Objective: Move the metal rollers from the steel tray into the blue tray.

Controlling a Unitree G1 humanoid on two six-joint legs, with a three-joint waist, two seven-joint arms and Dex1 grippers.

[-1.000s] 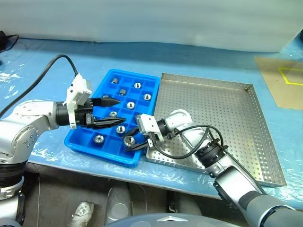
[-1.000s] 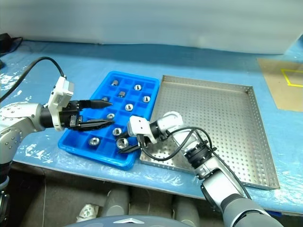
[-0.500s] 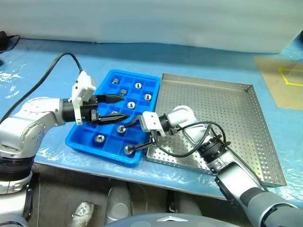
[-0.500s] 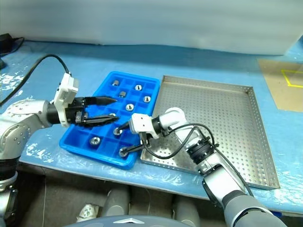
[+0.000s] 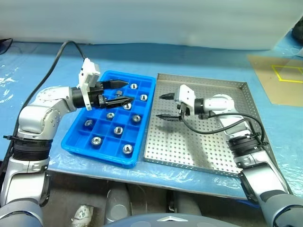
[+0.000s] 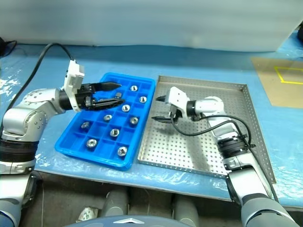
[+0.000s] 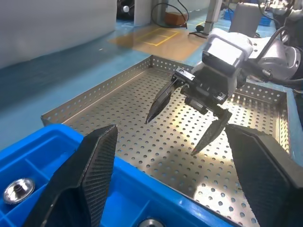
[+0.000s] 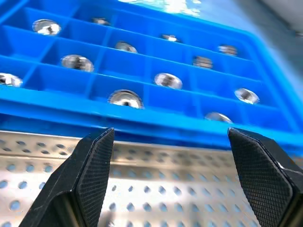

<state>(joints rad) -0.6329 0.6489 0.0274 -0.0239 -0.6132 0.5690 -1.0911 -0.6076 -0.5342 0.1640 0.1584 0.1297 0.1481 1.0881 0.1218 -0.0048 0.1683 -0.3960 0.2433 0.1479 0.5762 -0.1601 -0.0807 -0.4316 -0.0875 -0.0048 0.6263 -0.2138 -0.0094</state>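
Shiny silver metal rollers (image 5: 118,129) sit in bright blue compartmented plastic tray (image 5: 145,124), frame centre-left — perforated grey steel tray (image 5: 222,142) right. Left gripper (image 5: 122,92) and right gripper (image 5: 162,106) both spread, empty.

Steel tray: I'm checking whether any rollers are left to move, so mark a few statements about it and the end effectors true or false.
1. The steel tray holds no rollers. True.
2. The right end effector is shut on a roller. False: its fingers are spread and empty, over the steel tray.
3. The blue tray has rollers in several compartments. True.
4. The left end effector hovers over the steel tray. False: it is over the blue tray, open.
5. The blue tray lies on the steel tray's right. False: it lies on its left.
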